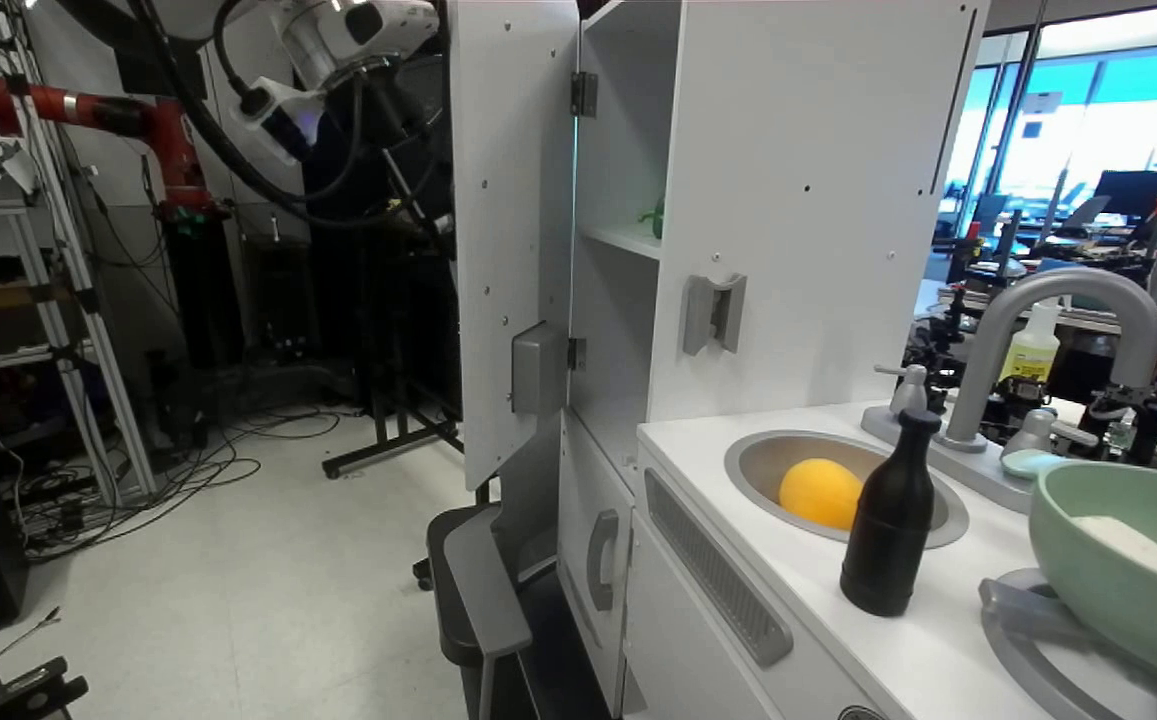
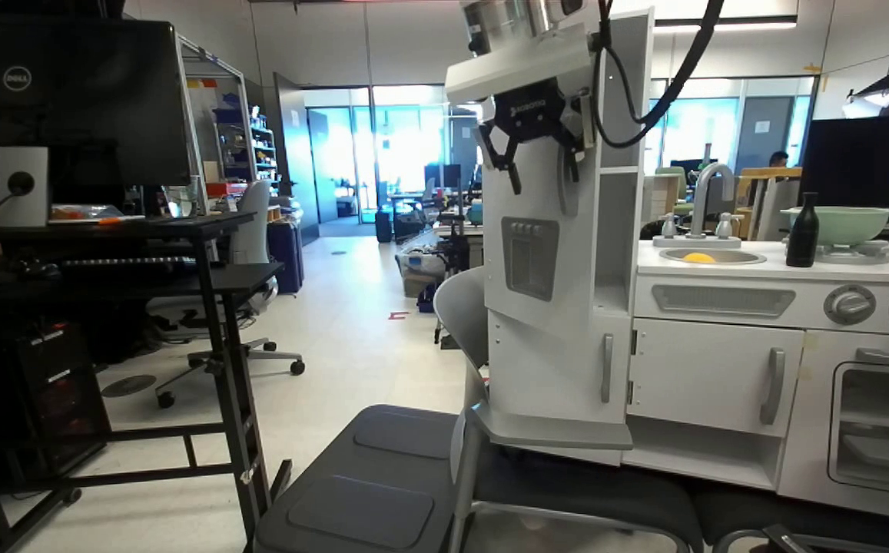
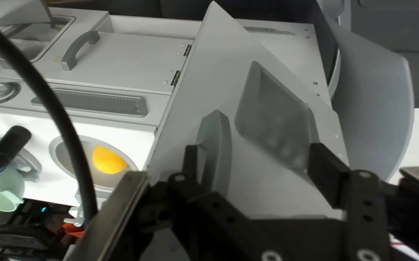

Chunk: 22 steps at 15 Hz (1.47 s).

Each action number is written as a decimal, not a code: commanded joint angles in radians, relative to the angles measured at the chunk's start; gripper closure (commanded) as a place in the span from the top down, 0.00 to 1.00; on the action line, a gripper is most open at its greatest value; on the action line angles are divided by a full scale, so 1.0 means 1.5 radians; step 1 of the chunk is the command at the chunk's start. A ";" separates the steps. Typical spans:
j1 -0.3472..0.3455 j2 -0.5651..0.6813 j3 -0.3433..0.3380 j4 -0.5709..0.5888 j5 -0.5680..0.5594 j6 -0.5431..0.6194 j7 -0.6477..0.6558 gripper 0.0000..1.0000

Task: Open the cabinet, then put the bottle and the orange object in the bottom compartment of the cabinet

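Observation:
The white cabinet door (image 1: pixel 513 200) stands swung open in both exterior views (image 2: pixel 525 307). The upper compartment (image 1: pixel 613 330) shows behind it, with a shelf; it also shows in an exterior view (image 2: pixel 615 238). My gripper (image 2: pixel 545 175) is open at the outer face of the door. In the wrist view the grey door handle (image 3: pixel 218 145) lies between the open fingers (image 3: pixel 258 163), close to the left one; contact cannot be told. The black bottle (image 1: pixel 893 525) stands upright on the white counter (image 2: pixel 778 276). The orange object (image 1: pixel 820 492), round, sits in the sink (image 1: pixel 753 440).
A grey faucet (image 1: pixel 993 340) rises behind the sink, and a green bowl (image 1: pixel 1118 560) stands beyond the bottle. A grey chair (image 2: pixel 459 307) stands against the cabinet's lower side. A black cable (image 3: pixel 61 112) crosses the wrist view. A small green item (image 1: pixel 656 220) is on the upper shelf.

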 commanded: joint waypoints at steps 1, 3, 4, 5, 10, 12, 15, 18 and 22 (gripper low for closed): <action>0.017 0.025 0.011 0.038 0.020 -0.008 -0.043 1.00; 0.022 0.027 0.024 0.048 0.030 -0.012 -0.087 1.00; 0.024 0.024 0.030 0.047 0.033 -0.009 -0.108 1.00; 0.028 0.014 0.036 0.036 0.036 -0.004 -0.128 1.00; 0.052 0.009 0.060 0.062 0.058 -0.016 -0.240 1.00; 0.057 0.008 0.067 0.070 0.070 -0.018 -0.297 1.00; 0.066 -0.012 0.072 0.068 0.088 -0.045 -0.387 1.00; 0.062 -0.069 0.077 0.049 0.096 -0.110 -0.499 1.00; 0.043 -0.177 0.085 0.010 0.099 -0.196 -0.649 1.00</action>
